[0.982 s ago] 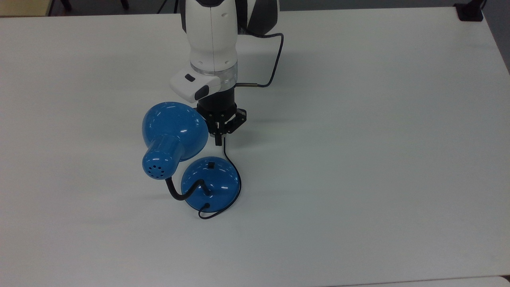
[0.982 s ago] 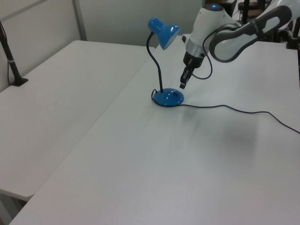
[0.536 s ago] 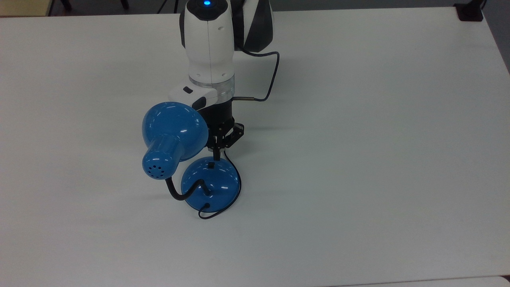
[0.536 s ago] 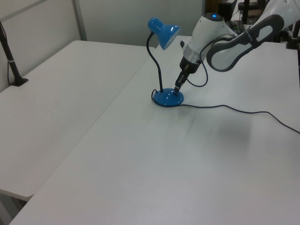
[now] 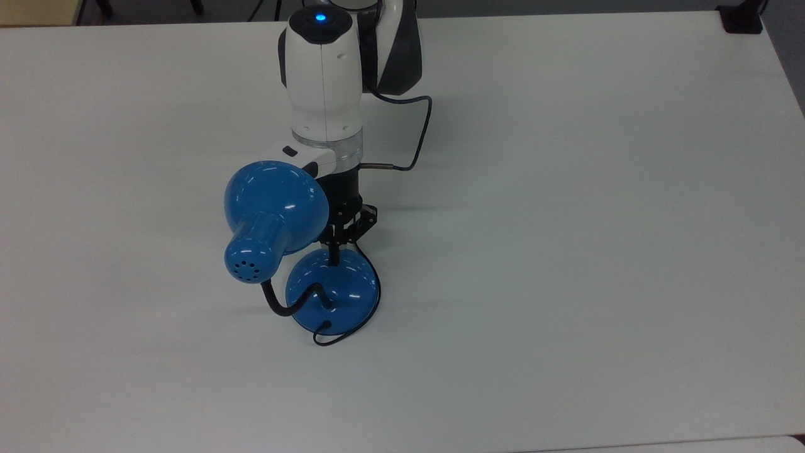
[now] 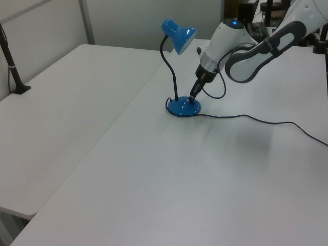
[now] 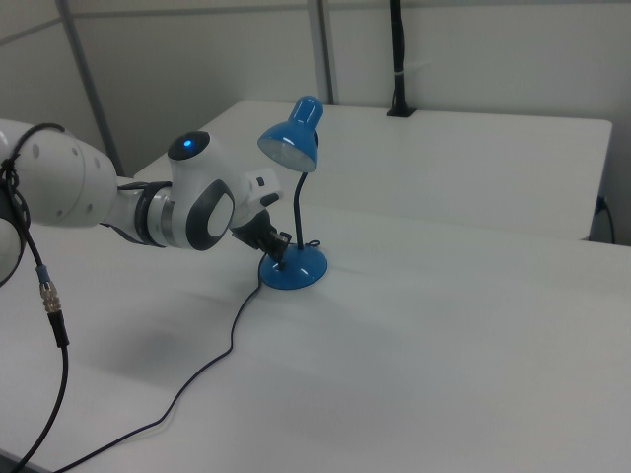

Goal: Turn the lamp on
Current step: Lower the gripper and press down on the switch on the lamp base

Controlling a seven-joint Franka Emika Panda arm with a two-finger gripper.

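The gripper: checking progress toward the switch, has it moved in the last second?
Yes. In the top view the gripper came down onto the unmoved lamp base.

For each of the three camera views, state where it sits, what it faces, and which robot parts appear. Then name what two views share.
Top view: overhead, looking down on the lamp; white arm and gripper at the base.
Left view: raised, to one side; lamp, arm entering from the left view's right.
Right view: raised, opposite side; lamp, arm from the right view's left.
Shared: left and right views both show the cord.
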